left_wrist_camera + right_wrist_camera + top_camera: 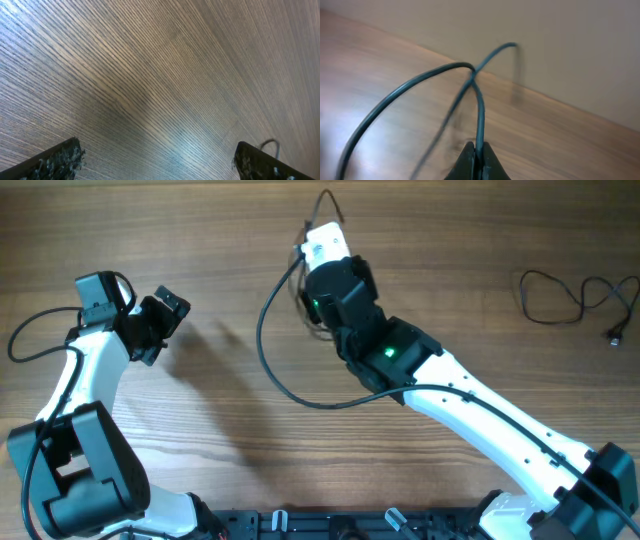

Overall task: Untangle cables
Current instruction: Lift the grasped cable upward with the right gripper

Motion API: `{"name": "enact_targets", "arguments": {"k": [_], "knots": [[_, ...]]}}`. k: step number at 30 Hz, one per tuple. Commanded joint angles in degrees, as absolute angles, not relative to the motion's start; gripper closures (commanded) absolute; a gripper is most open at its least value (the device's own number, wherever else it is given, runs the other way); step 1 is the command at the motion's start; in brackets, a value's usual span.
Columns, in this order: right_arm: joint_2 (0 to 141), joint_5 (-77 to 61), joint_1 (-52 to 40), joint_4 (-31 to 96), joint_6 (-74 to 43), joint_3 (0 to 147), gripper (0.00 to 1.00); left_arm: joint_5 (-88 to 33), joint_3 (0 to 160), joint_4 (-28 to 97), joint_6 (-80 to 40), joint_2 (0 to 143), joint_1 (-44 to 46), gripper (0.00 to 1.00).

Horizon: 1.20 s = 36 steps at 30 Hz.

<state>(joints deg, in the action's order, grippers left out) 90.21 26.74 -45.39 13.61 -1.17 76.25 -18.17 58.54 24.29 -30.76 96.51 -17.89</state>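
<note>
Overhead view takes in the whole desk [470, 240] and gives the count: two arms, two grippers, two thin cables; the right gripper [322, 242] reaches to the middle of the far edge, where the held cable [330, 198] arches up in a small loop beyond its tip; the loose cable [583, 302] lies in slack curves near the far right corner, well apart from both grippers, its small plug [612, 338] towards the right edge; the left gripper [165, 320] hangs over the left side of the desk; one thicker arm lead [268, 340] sweeps out from the right arm over the middle; right wrist view alone shows the grip: the two fingers are pressed together on the held cable, which rises from them to where two strands cross, one bending away in a wide arc above the wood; left wrist view alone shows its two fingers [60, 160] spread wide, only bare wood between them; the loose cable shows in neither wrist view
</note>
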Motion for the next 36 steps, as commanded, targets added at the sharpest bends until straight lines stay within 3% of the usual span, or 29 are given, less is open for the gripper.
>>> {"name": "enact_targets", "arguments": {"k": [1,3,7,11,16,21,24,28,29,36], "knots": [[91.00,-2.63,-45.52,11.99,1.39,76.49,0.96,-18.61,58.11,23.99,-30.96,96.82,-17.74,0.00],[91.74,-9.26,-45.52,12.43,3.77,76.49,0.96,-18.61,58.13,23.99,-30.96,96.82,-17.74,0.00],[94.02,-0.30,-45.45,16.05,4.47,76.49,0.96,-21.12,58.13,23.77,-29.54,96.82,-17.72,0.03],[96.68,15.03,-45.30,22.02,4.19,76.49,0.96,-38.50,58.11,20.91,-17.02,96.82,-17.72,0.08],[99.13,25.91,-44.03,25.43,-5.63,76.49,0.96,-57.23,58.13,18.81,-4.75,96.82,-17.72,0.12],[99.70,22.33,-42.30,25.04,-12.36,76.49,0.96,-57.63,58.13,18.83,-4.67,96.82,-17.72,0.12],[99.79,18.13,-41.67,24.08,-12.78,76.49,0.96,-57.63,58.13,18.83,-4.67,96.82,-17.72,0.17],[99.79,18.09,-40.56,24.08,-20.88,76.49,0.96,-57.65,58.11,18.85,-4.69,96.82,-17.72,0.50],[99.79,18.06,-40.23,24.10,-22.65,76.49,0.96,-57.65,58.11,18.83,-4.69,96.82,-17.72,0.52],[99.79,17.89,-39.68,24.10,-24.38,76.49,0.96,-57.65,58.11,18.83,-4.69,96.82,-17.72,0.48]]}}
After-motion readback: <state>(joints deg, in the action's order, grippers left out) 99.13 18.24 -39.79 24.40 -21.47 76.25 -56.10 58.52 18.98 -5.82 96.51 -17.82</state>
